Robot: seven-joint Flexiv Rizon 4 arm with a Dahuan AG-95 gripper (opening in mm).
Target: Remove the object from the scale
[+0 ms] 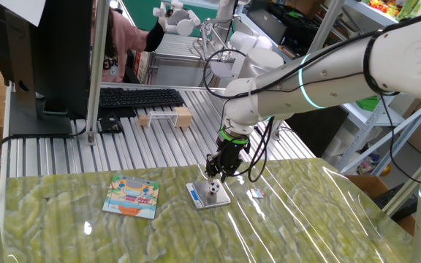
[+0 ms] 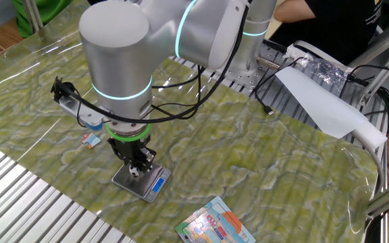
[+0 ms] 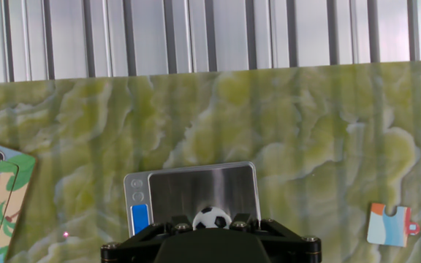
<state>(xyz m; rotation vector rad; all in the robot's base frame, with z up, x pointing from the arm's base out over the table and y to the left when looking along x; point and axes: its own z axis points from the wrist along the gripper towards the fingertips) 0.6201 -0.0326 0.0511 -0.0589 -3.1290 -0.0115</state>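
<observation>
one arm, tool (image 1: 215, 177) pointing down over the scale (image 1: 209, 194), lower centre of one fixed view. the ball (image 1: 215, 188) sits on the scale's silver platform, right under the tool tips. in the hand view the ball (image 3: 212, 218) shows at bottom centre, just above the black tool body, resting near the middle of the scale (image 3: 193, 188) platform, blue display strip on its left end. in the other fixed view the tool (image 2: 139, 169) is low over the scale (image 2: 139, 182) at lower left, and the ball (image 2: 135, 171) peeks white between the dark fingers.

tool state: the fingers stand partly apart, either side of the ball. cannot tell from any view whether they actually press on it or just bracket it, tips are hidden by the tool body in the hand view and too small in the fixed views.

progress: approach looks done, tool is down at grasp height around the ball. ball not yet lifted, it seems to rest on the platform. left: confirm the grip, lift, carry clear of the scale, set it on the green marbled bench (image 1: 305, 219).

other stuff: illustrated card (image 1: 131, 197) on the bench left of the scale, small white-blue scrap (image 1: 257, 193) to its right. neither touched.
</observation>
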